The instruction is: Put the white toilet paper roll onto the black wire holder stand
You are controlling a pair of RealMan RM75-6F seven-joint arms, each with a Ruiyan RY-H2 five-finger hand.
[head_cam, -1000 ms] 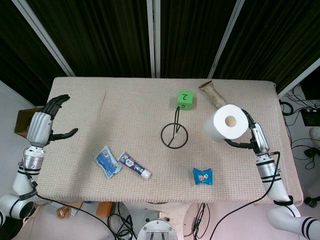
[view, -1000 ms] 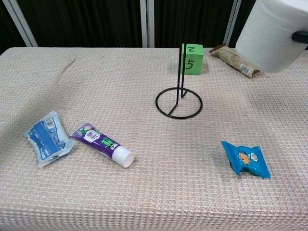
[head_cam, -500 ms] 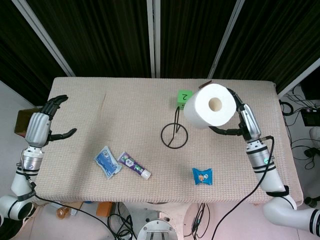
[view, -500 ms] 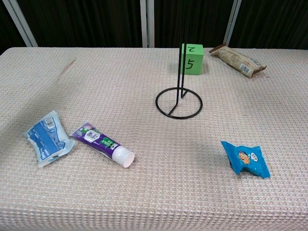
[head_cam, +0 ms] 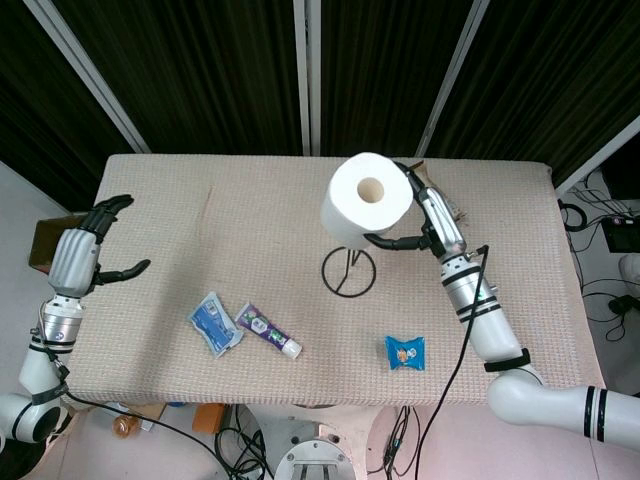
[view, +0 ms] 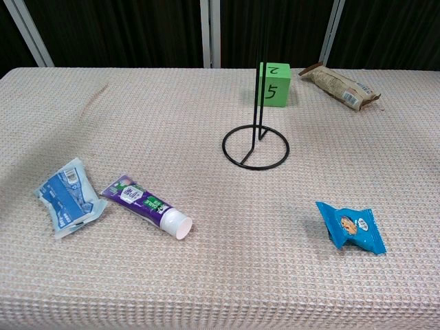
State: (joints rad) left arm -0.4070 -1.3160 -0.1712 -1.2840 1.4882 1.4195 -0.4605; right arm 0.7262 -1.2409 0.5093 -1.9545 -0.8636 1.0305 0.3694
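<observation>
Scanning the beige woven surface [view: 206,275], we find a green numbered cube [view: 275,84] just behind the black wire holder stand [view: 256,146], a brown snack packet [view: 340,86] at the far right edge, a blue snack pouch [view: 352,227] near the front right, and a purple toothpaste tube [view: 146,206] beside a pale blue wipes pack [view: 67,198] at the front left. In the head view the white toilet paper roll [head_cam: 366,198] covers the cube and the upper part of the stand's rod. We see the roll's core hole facing up toward the head camera, its long axis tilted a little off vertical. The right hand [head_cam: 425,222] grips the roll, fingers wrapped round its right side, holding it in the air above the stand's ring. Whether the core sits exactly over the rod tip we cannot tell. The left hand [head_cam: 88,250] hovers open, fingers apart, off the surface's left edge.
</observation>
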